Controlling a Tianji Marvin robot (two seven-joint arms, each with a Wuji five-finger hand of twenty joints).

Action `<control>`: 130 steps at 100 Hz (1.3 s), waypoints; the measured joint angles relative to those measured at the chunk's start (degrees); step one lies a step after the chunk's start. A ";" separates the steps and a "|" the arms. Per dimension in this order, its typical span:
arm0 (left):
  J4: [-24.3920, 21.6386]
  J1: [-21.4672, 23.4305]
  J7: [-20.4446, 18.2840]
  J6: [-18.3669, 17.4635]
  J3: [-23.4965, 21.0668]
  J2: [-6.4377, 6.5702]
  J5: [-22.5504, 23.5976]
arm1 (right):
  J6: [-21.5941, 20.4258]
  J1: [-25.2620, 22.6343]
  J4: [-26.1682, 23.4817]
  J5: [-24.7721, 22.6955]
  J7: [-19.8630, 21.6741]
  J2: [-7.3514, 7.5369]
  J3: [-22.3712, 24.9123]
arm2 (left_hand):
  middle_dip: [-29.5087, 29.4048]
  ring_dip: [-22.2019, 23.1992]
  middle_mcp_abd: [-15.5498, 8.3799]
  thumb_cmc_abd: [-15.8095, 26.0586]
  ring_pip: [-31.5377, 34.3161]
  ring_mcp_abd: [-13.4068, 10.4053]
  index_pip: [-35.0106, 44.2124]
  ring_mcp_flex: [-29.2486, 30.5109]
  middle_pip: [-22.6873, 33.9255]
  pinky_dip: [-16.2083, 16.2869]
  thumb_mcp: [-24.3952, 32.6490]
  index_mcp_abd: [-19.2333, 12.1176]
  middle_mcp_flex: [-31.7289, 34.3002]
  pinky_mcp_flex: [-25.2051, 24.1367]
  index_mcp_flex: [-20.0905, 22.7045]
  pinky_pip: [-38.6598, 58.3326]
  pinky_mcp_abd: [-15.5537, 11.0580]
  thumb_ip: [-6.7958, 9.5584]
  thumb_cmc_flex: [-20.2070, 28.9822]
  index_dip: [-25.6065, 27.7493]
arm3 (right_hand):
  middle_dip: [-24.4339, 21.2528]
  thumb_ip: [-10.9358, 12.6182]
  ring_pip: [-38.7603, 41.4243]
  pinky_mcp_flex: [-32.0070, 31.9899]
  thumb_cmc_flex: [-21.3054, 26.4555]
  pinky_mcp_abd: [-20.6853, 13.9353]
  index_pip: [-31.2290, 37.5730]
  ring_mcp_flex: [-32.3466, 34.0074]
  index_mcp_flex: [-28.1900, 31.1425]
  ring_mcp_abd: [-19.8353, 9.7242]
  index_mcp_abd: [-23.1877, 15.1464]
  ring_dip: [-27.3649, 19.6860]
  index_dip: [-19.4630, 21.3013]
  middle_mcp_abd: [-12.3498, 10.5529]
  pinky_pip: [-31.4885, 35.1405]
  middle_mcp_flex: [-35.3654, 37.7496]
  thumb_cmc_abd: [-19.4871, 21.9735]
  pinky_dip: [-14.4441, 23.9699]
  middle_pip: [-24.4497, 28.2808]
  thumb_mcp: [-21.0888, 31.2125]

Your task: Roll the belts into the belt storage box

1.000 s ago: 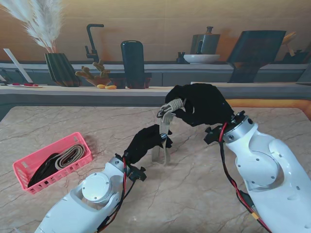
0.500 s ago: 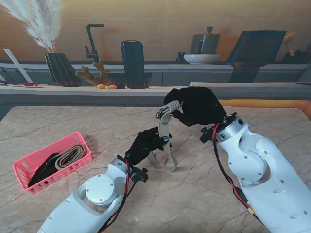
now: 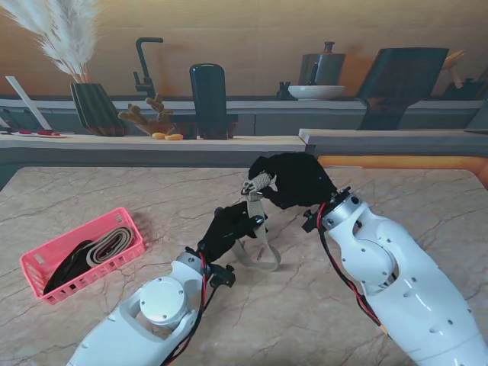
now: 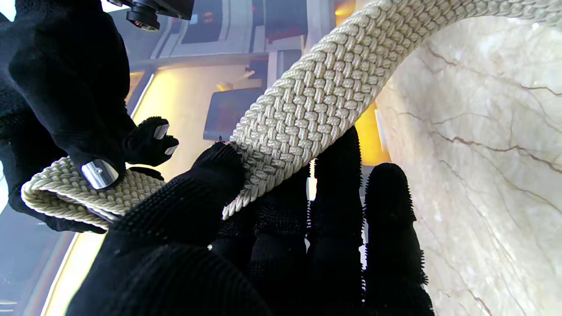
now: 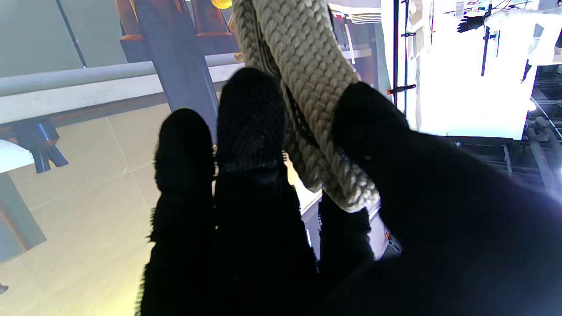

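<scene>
A beige woven belt is held over the middle of the marble table by both black-gloved hands. My right hand is shut on its rolled end, thumb and fingers pinching the belt. My left hand is shut on the belt lower down, thumb over it, with the right hand seen beyond. The loose length bends into a loop touching the table. The pink storage basket sits at the left.
The basket holds a grey-beige belt and a black belt. A raised ledge runs along the table's far side, carrying a dark vase, a plant pot and other ornaments.
My right hand has come down and nearer to me with the rolled end. The belt's free length, hanging straight before, now folds into a loop on the table. The left hand barely shifted.
</scene>
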 measured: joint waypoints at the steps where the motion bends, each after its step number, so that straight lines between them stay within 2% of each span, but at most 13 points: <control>1: 0.02 0.02 0.06 0.01 0.00 -0.02 -0.08 | 0.06 0.05 0.10 0.12 0.06 0.00 -0.08 | 0.00 0.00 0.00 0.01 -0.01 0.00 0.00 -0.01 0.00 0.00 0.00 0.00 -0.03 -0.10 0.00 -0.01 0.00 0.00 0.00 0.00 | 0.00 0.00 0.00 0.00 0.00 0.00 0.00 0.00 0.00 0.00 0.00 0.00 0.00 0.00 0.00 0.00 0.00 0.00 0.00 0.00; 26: 0.34 0.27 1.44 0.79 -0.15 -0.49 -1.63 | 1.02 0.19 1.79 1.64 1.25 0.00 -1.16 | -0.24 -0.59 -0.98 0.65 -3.98 -0.30 0.01 -2.16 -3.52 -0.30 -0.04 0.09 -1.39 -1.67 -0.90 -2.29 0.00 0.01 -0.09 0.00 | 0.00 0.02 0.00 0.00 0.00 0.00 0.02 0.00 -0.20 -0.01 -0.08 0.00 0.00 0.02 0.00 0.00 0.01 0.00 0.02 -0.07; 32: 0.34 0.34 1.40 0.98 -0.24 -0.56 -3.15 | 1.14 -0.08 1.98 1.82 1.24 -0.01 -1.34 | 0.04 -0.96 -1.62 0.88 -5.89 -0.56 0.01 -4.11 -5.64 -0.33 0.91 0.09 -2.45 -2.48 -2.20 -3.16 -0.01 0.16 -1.80 0.10 | 0.00 0.02 0.00 0.00 0.00 0.00 0.40 0.00 -0.49 -0.01 -0.10 0.00 0.01 0.02 0.00 0.00 0.01 0.00 0.02 -0.21; 38: 0.34 0.37 1.38 0.99 -0.29 -0.63 -3.61 | 1.16 -0.47 2.17 1.82 1.15 -0.01 -1.52 | 0.37 -1.33 -2.18 -1.55 -8.00 -0.97 -0.79 -5.35 -6.65 -0.38 3.36 -0.06 -4.67 -2.71 -3.81 -4.42 -0.03 0.26 -3.80 0.18 | 0.00 0.02 0.00 0.00 0.00 0.00 0.63 0.00 -0.54 -0.01 -0.15 0.00 0.01 0.04 0.00 0.00 0.01 0.00 0.14 -0.70; 48: 0.40 0.35 1.00 0.79 -0.28 -0.71 -3.88 | 1.13 -1.25 2.53 1.54 0.92 -0.01 -1.80 | -3.37 -1.42 -2.24 -2.17 -11.88 -1.11 -6.69 -8.34 -7.17 -0.52 3.76 -0.39 -8.87 -4.49 -4.55 -7.48 -0.04 0.33 -15.44 0.90 | 0.00 0.02 0.00 0.00 0.00 0.00 0.63 0.00 -0.76 -0.01 -0.83 0.00 0.01 0.07 0.00 0.00 0.01 0.00 0.17 -1.25; 49: 0.42 0.35 0.89 0.73 -0.28 -0.71 -4.01 | 1.12 -1.32 2.56 1.51 0.91 -0.01 -1.82 | -3.59 -1.45 -2.24 -2.17 -12.38 -1.15 -7.22 -8.93 -7.64 -0.52 4.94 -0.21 -9.47 -4.74 -5.09 -8.13 -0.04 1.08 -16.75 1.05 | 0.00 0.15 0.00 0.00 0.03 0.00 0.63 0.00 -0.80 -0.01 -1.04 0.00 0.01 0.07 0.00 0.00 0.02 0.00 0.17 -1.26; 55: 0.72 0.32 -0.22 0.23 -0.29 -0.70 -5.09 | 1.07 -1.71 2.67 1.36 0.86 0.00 -1.94 | -4.30 -2.17 -2.24 -3.53 -14.77 -1.58 -10.30 -10.78 -8.73 -0.52 4.79 0.35 -11.71 -5.98 -7.04 -10.35 0.01 1.09 -23.21 0.82 | 0.00 0.21 0.00 0.00 0.66 0.00 0.72 0.00 -1.41 -0.01 -2.04 0.00 0.01 0.09 0.00 0.00 0.02 0.00 0.17 -1.34; 72: 1.92 0.29 -2.18 -1.97 -0.21 -0.50 -5.82 | 0.85 -2.15 3.14 -0.01 0.56 0.05 -2.31 | -4.74 -2.66 -2.24 -8.58 -18.95 -2.27 -13.82 -12.58 -9.46 -0.29 9.11 3.53 -15.15 -7.54 -10.40 -15.29 0.15 1.16 -31.16 0.72 | 0.00 0.20 0.00 0.00 0.66 0.00 1.06 0.00 -2.40 -0.01 -2.76 0.00 0.01 0.42 0.00 0.00 0.03 0.00 0.18 -1.40; 84: 2.08 0.31 -2.23 -2.64 -0.30 -0.40 -5.82 | 1.08 -2.46 3.51 0.41 0.72 0.06 -2.30 | -4.74 -3.00 -2.24 -9.58 -20.91 -2.74 -14.17 -14.22 -9.50 -0.16 9.11 4.08 -16.80 -8.36 -12.38 -17.72 0.15 1.04 -36.84 0.85 | 0.00 0.20 0.00 0.00 1.59 0.00 1.07 0.00 -3.07 -0.04 -6.52 -0.01 0.01 -0.18 0.00 0.00 0.03 0.00 0.18 -1.39; 89: 2.07 0.32 -2.19 -2.84 -0.41 -0.40 -5.82 | 1.21 -2.61 3.59 1.69 1.35 0.07 -2.32 | -4.74 -3.39 -2.24 -9.58 -21.07 -2.83 -14.71 -14.30 -10.04 -0.16 10.90 4.08 -17.63 -8.50 -13.11 -18.48 0.15 -0.04 -39.08 0.87 | 0.00 0.20 0.00 0.00 2.10 0.00 1.07 0.00 -3.14 -0.04 -8.26 -0.03 0.01 -0.19 0.00 0.00 0.03 0.00 0.18 -1.39; 109: 1.65 0.39 -0.60 -2.81 -0.74 -0.54 -5.96 | 1.23 -2.87 4.50 1.66 1.30 0.07 -3.02 | -4.74 -3.43 -2.24 -9.58 -22.29 -2.97 -14.79 -15.30 -10.18 -0.01 11.64 4.08 -18.53 -8.87 -15.28 -19.82 0.15 -0.69 -38.83 3.16 | -0.02 0.82 0.00 -0.19 4.21 -0.01 1.07 0.00 -3.27 -0.10 -13.84 -0.13 0.07 -0.23 0.00 -0.02 0.03 0.00 0.18 -1.19; 120: 1.37 0.42 1.55 -2.81 -0.68 -0.71 -3.31 | 1.24 -3.16 4.83 1.67 0.82 0.07 -3.32 | -4.31 -3.43 -2.32 -9.58 -22.33 -3.97 -13.31 -15.30 -10.18 0.63 11.68 4.08 -18.58 -8.06 -16.72 -20.35 0.15 -0.69 -32.33 5.92 | -0.03 1.00 0.00 -0.47 4.76 -0.01 1.36 0.00 -3.27 -0.10 -14.68 -0.15 0.61 -0.23 0.00 -0.02 0.03 0.00 0.18 -1.14; 130: 1.37 0.40 2.07 -2.94 -0.66 -0.72 0.06 | 1.31 -3.34 4.98 1.67 0.49 0.04 -3.43 | -3.93 -3.43 -4.08 -9.59 -21.15 -4.73 -10.86 -13.89 -9.00 0.67 12.46 3.88 -17.49 -6.79 -18.98 -19.33 0.04 -0.95 -27.07 8.24 | -0.03 1.04 0.00 -0.54 4.80 -0.01 1.58 0.00 -3.27 -0.11 -15.10 -0.17 1.13 -0.23 0.00 -0.02 0.03 0.00 0.18 -1.12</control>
